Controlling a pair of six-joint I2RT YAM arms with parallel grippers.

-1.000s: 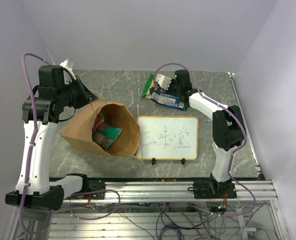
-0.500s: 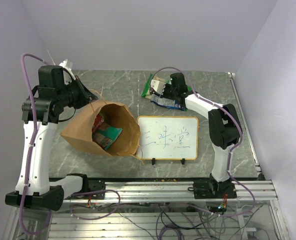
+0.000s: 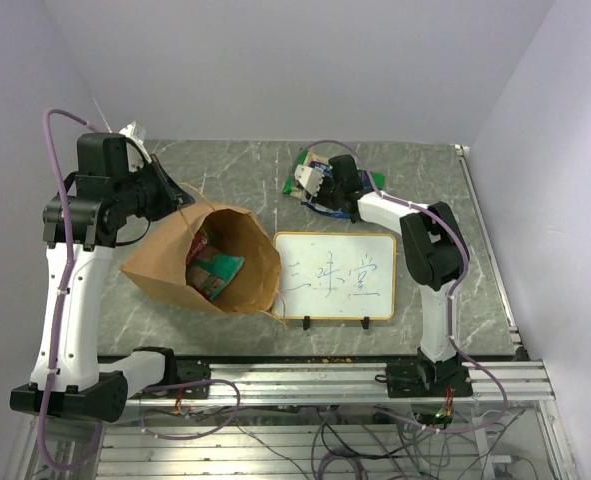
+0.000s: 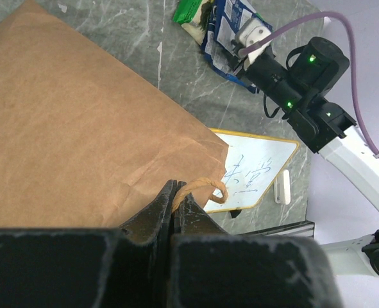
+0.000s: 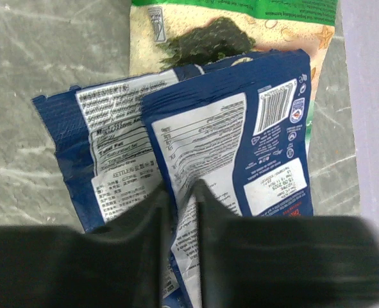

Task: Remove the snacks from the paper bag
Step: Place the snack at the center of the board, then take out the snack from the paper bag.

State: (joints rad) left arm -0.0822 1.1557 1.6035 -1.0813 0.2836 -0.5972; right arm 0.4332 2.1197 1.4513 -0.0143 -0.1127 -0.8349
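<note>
The brown paper bag [image 3: 165, 262] lies on its side at the left, its mouth toward the whiteboard, with red and green snacks [image 3: 211, 266] inside. My left gripper [image 4: 175, 190] is shut on the bag's twisted string handle [image 4: 205, 185], holding the mouth up. At the back of the table, my right gripper [image 5: 181, 196] stands over a pile of snacks. Its fingers are slightly parted around the edge of a dark blue packet [image 5: 253, 122]. That packet lies on another blue packet [image 5: 99, 135] and a green chip bag [image 5: 240, 25].
A framed whiteboard [image 3: 335, 275] with blue writing lies right of the bag, a white eraser block [image 4: 280, 186] at its edge. The table's metal rail [image 3: 305, 378] runs along the front, and purple walls close in on the sides.
My right arm has reached further left over the snack pile, carrying the blue packet onto it. Its fingers have parted slightly. The left arm and the bag stay where they were.
</note>
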